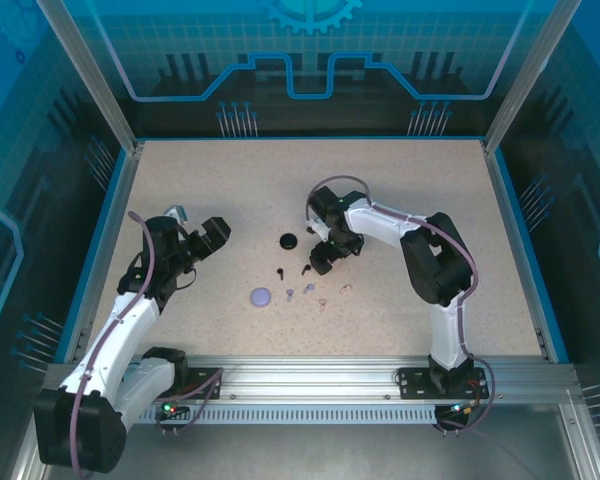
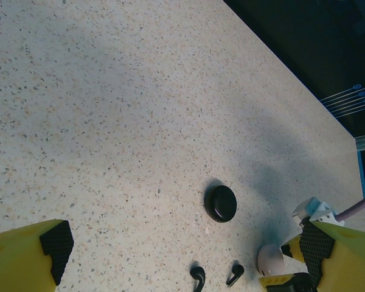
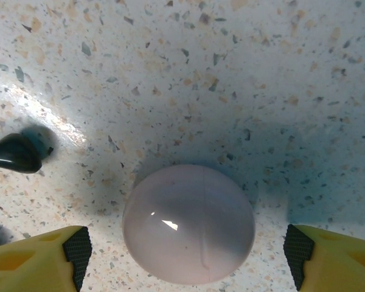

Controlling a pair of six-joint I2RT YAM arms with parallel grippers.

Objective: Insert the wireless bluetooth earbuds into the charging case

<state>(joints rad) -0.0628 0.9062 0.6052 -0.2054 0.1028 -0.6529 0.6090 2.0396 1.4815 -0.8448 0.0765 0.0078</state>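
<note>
Straddling the pale pink case (image 3: pixel 188 219), right end effector (image 3: pixel 188 250) sits released, black earbud (image 3: pixel 15 153) beside; left end effector (image 2: pixel 185 246) also released.

Stone-look tabletop (image 1: pixel 410 200): beige, fine dark and tan speckle. Round glossy black case (image 2: pixel 220 203). Domed smooth case (image 3: pixel 188 223): pale pink. Flat round case (image 1: pixel 261 296): lavender. Two small stemmed earbuds (image 2: pixel 198 277): black. Right pincer (image 3: pixel 187 243): yellow fingers, black pads (image 3: pixel 78 249).
</note>
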